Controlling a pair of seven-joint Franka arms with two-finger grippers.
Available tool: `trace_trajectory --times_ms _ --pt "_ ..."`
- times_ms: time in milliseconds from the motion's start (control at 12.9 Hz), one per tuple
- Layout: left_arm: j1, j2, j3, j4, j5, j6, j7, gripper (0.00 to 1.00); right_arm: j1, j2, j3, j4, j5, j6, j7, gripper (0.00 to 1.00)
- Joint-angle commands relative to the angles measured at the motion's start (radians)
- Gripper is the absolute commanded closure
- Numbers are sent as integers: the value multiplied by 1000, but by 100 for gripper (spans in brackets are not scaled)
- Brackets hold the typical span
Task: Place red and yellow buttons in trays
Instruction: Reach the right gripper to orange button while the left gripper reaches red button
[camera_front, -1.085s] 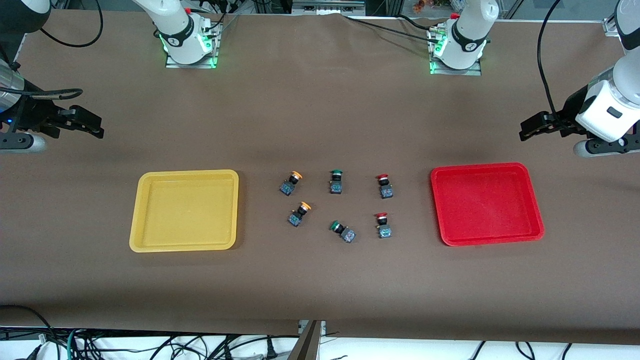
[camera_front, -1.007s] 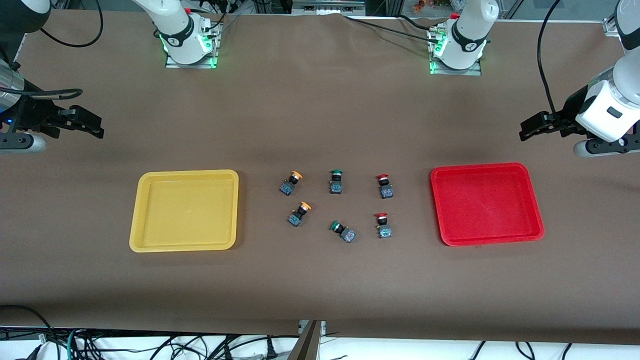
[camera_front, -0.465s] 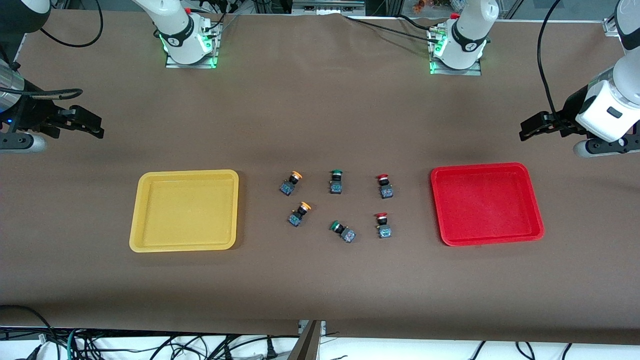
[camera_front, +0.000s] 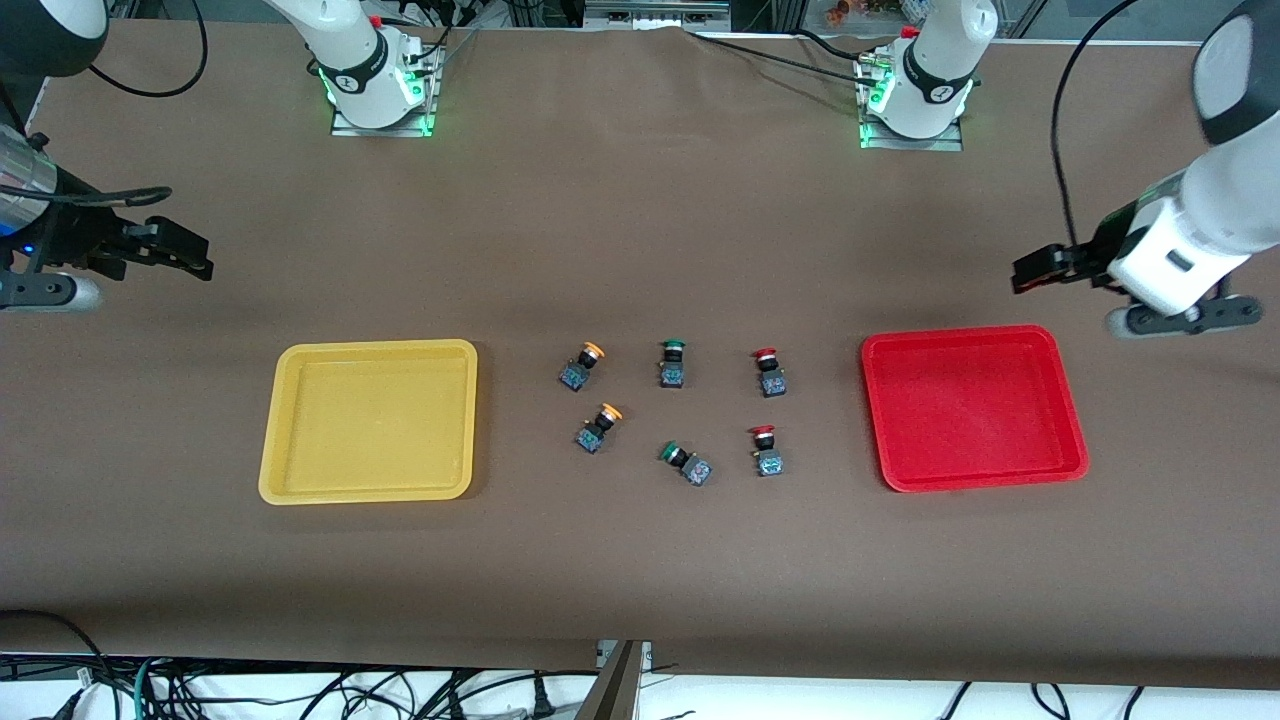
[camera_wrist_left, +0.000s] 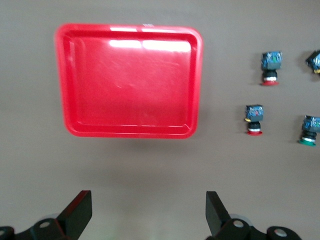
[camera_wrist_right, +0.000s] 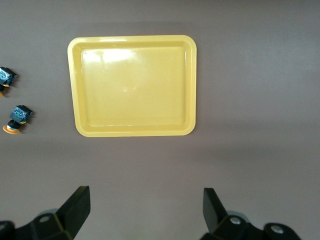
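Two red buttons (camera_front: 769, 372) (camera_front: 766, 450) and two yellow-orange buttons (camera_front: 583, 365) (camera_front: 598, 427) lie on the table between the trays. The red tray (camera_front: 975, 408) lies toward the left arm's end and the yellow tray (camera_front: 370, 420) toward the right arm's end; neither holds anything. My left gripper (camera_front: 1030, 270) is open and holds nothing, over bare table beside the red tray. My right gripper (camera_front: 190, 258) is open and holds nothing, over bare table beside the yellow tray. The left wrist view shows the red tray (camera_wrist_left: 130, 80) and both red buttons (camera_wrist_left: 270, 67) (camera_wrist_left: 254, 118). The right wrist view shows the yellow tray (camera_wrist_right: 132, 85) and both yellow buttons (camera_wrist_right: 17, 118) (camera_wrist_right: 5, 80).
Two green-capped switches (camera_front: 671, 363) (camera_front: 685, 462) lie among the buttons, between the yellow pair and the red pair. Both arm bases stand at the table's edge farthest from the front camera. Brown table surface surrounds the trays.
My left gripper has moved slightly down and sideways. My right gripper has shifted only slightly. The buttons and trays have not moved.
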Motion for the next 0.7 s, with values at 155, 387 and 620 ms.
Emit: trace_trajectory --times_ms 155,387,620 --pt "-131 221 0 185 -22 -15 -59 0 2 98 4 3 3 16 -11 0" --pt "-197 338 2 298 -27 50 -299 0 66 191 9 0 5 109 34 0" --pt "-281 443 3 342 -30 130 -310 0 136 308 9 0 16 256 263 0"
